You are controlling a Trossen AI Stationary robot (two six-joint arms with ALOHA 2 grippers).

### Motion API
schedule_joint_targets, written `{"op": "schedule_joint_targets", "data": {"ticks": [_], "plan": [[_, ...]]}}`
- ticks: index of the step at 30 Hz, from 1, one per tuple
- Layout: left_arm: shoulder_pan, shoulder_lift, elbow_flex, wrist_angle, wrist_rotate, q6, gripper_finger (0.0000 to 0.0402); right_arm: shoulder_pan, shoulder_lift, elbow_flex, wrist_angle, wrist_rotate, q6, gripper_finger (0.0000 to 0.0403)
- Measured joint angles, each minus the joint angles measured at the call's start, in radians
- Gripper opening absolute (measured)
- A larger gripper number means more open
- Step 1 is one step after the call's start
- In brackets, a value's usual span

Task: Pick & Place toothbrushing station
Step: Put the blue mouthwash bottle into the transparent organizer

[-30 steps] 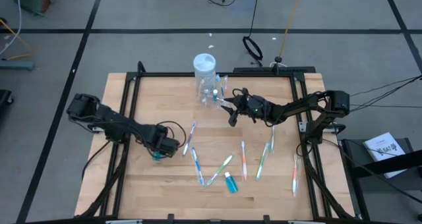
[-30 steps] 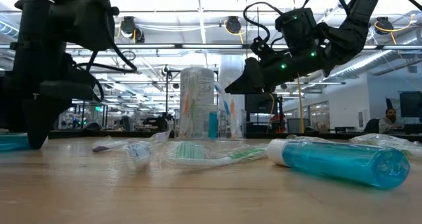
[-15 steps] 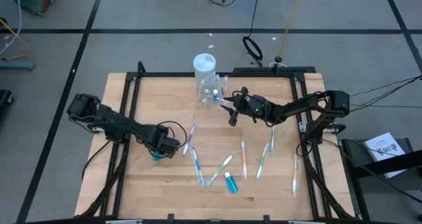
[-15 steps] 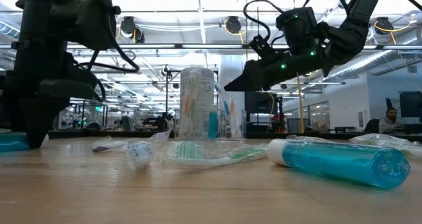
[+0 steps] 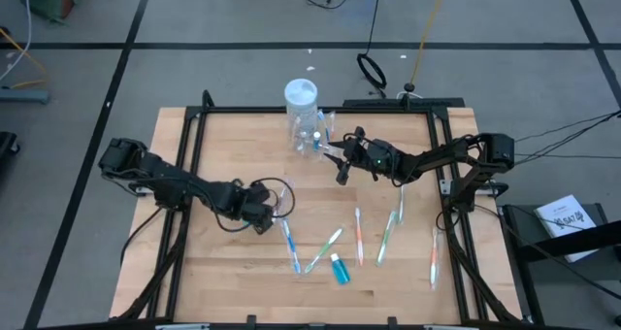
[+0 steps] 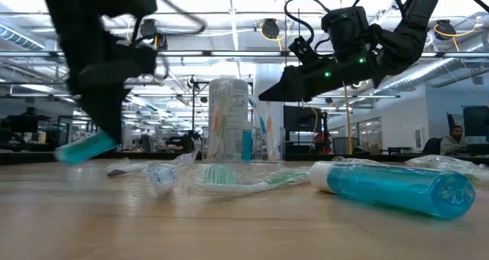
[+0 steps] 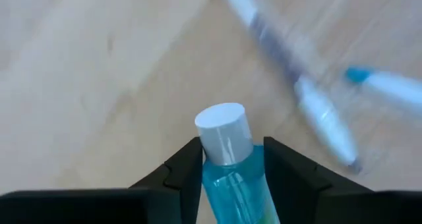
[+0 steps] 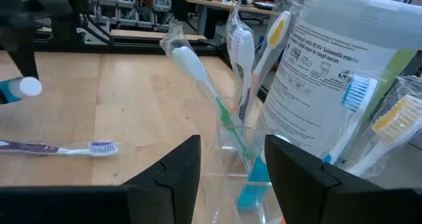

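Left gripper (image 7: pixel 227 178): clamped on teal tube (image 7: pixel 227 161), now lifted off bench (image 5: pixel 233 272), carried toward cup (image 8: pixel 241 174).
Right gripper (image 8: pixel 227 184): part open, empty, hovering at cup.
Meaning: tube pickup done, drop-off pending.

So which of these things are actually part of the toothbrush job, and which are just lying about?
Part of the job:
- clear cup with brushes in it
- loose toothbrushes on the table
- teal tube held in the left gripper
- second teal tube lying on the table

Just lying about:
- tall white-lidded jar

Two dark jointed arms trail looping black cables; small green lights glow on one wrist.
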Motion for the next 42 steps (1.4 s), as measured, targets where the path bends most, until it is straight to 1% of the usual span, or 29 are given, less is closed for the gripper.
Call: {"op": "schedule_joint_targets", "data": {"ticks": [4,7,9,11,14,16,17,19,20,23,25,28,30,32,36,42], "plan": [[0.026,0.000,0.059,0.049,-0.127,0.137,0.0138,0.000,0.000,0.000,0.001,0.000,0.000,0.0160],[0.067,-0.001,0.098,0.127,-0.136,0.275,0.0143,0.000,0.000,0.000,0.000,-0.023,0.001,0.0160],[0.101,-0.002,0.104,0.230,-0.126,0.386,0.0143,0.000,0.000,0.000,-0.001,-0.104,0.002,0.0160],[0.134,-0.002,0.104,0.320,-0.100,0.491,0.0140,0.000,0.000,0.000,-0.001,-0.233,0.002,0.0160],[0.178,-0.002,0.104,0.424,-0.054,0.606,0.0137,0.000,0.000,0.000,-0.005,-0.412,0.002,0.0160],[0.202,-0.002,0.104,0.473,-0.042,0.655,0.0138,0.000,0.000,0.000,-0.012,-0.497,0.002,0.0160],[0.212,-0.002,0.103,0.495,-0.041,0.676,0.0140,0.000,0.000,0.000,-0.012,-0.520,0.008,0.0160],[0.232,-0.002,0.103,0.558,-0.038,0.726,0.0142,0.003,0.000,0.000,-0.010,-0.520,0.042,0.0160],[0.240,-0.002,0.103,0.592,-0.034,0.752,0.0142,0.003,0.000,0.000,-0.010,-0.503,0.061,0.0160],[0.260,-0.002,0.103,0.712,-0.032,0.819,0.0142,0.003,0.000,0.000,-0.004,-0.413,0.104,0.0160],[0.268,-0.002,0.103,0.793,-0.049,0.867,0.0142,0.002,0.000,0.000,0.016,-0.363,0.151,0.0160],[0.279,-0.002,0.103,0.893,-0.076,0.932,0.0142,0.002,0.000,0.000,0.045,-0.366,0.187,0.0160],[0.287,-0.002,0.103,0.944,-0.084,0.944,0.0143,0.010,0.000,0.000,0.066,-0.366,0.183,0.0160],[0.293,-0.003,0.104,0.962,-0.084,0.947,0.0143,0.018,0.000,0.000,0.094,-0.366,0.154,0.0160],[0.297,-0.003,0.104,0.943,-0.084,0.948,0.0143,0.029,0.000,0.000,0.097,-0.366,0.066,0.0160],[0.296,-0.003,0.104,0.942,-0.084,0.948,0.0143,0.028,0.000,0.000,0.125,-0.364,0.091,0.0163]]}}
